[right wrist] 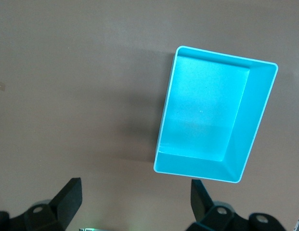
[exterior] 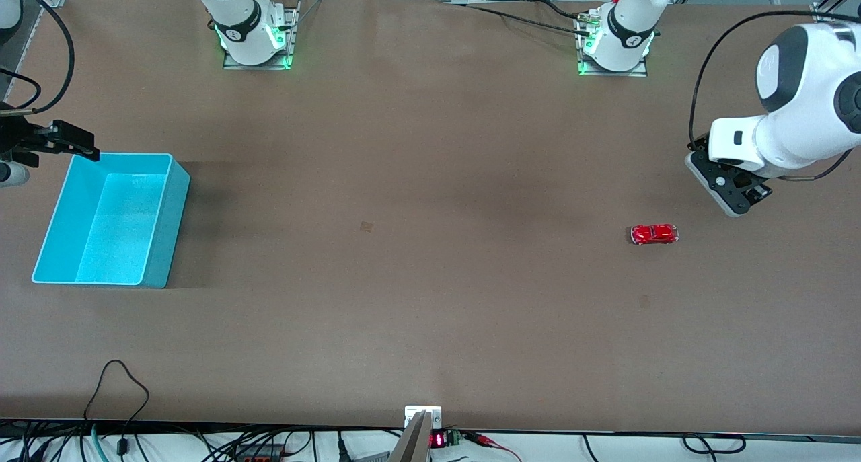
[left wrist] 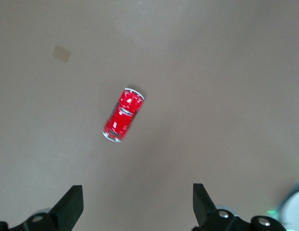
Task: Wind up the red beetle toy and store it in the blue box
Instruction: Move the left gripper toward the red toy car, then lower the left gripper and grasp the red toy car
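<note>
Matte brown table — glossy rounded red beetle toy, thin-walled blue box well apart — both grippers' jaws open.

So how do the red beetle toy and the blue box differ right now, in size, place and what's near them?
The red beetle toy is tiny, glossy and closed-bodied; the blue box is far bigger, matte, open-topped and empty. The toy sits toward the left arm's end of the table, with the open left gripper above it; the box sits toward the right arm's end, under the open right gripper. Both rest on the table, untouched.
</note>
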Controlling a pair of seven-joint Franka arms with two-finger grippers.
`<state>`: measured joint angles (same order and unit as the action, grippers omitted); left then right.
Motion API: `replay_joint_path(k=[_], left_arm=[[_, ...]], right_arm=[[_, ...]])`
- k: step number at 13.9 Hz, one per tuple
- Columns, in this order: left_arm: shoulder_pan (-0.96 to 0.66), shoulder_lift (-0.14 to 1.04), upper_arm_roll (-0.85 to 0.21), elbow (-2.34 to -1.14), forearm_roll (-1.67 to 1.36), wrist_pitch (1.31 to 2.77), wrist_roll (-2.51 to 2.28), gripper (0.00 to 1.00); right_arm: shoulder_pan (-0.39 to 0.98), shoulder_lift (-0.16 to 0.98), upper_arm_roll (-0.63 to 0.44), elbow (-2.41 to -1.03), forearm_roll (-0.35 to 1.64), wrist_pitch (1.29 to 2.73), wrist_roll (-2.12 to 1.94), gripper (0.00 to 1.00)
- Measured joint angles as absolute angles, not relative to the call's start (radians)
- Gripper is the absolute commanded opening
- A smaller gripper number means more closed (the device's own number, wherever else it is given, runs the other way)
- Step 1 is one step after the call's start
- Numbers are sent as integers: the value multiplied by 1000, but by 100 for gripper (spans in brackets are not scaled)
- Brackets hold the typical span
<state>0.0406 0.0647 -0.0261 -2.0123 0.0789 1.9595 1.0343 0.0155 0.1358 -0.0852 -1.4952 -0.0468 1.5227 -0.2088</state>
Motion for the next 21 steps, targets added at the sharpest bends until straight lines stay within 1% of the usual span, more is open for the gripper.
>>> replay_joint_path(k=[2,6,11,13,15,16,17,18,19,20,21], left_arm=[[50,103,-26,-2051,79,2055,1167,100],[78,243,-26,-2066,79,2238,1358,100],[95,368,-32,-2091,79,2382,1466,100],[94,410,-42,-2106,79,2454,1490,100],[95,445,-43,-2113,79,2495,1500,100],[95,457,-43,-2117,79,2509,1502,97],[95,463,-43,-2119,79,2514,1504,83],[95,467,-44,-2121,79,2515,1507,60],[95,468,-44,-2122,79,2515,1508,41],[95,468,-45,-2122,79,2515,1509,28],[95,468,-45,-2122,79,2515,1510,20]], right_arm=[[15,136,-85,-1495,-47,1523,-209,100],[15,136,-85,-1495,-43,1523,-209,100],[16,136,-81,-1495,-25,1524,-209,100],[16,136,-81,-1494,-25,1525,-209,100],[16,136,-81,-1494,-25,1525,-209,100],[16,136,-81,-1494,-25,1525,-209,100],[16,136,-81,-1494,-25,1525,-209,100],[16,136,-81,-1494,-25,1525,-209,100],[16,136,-81,-1494,-25,1525,-209,100],[16,136,-81,-1494,-25,1525,-209,100],[15,136,-81,-1494,-25,1525,-209,100]])
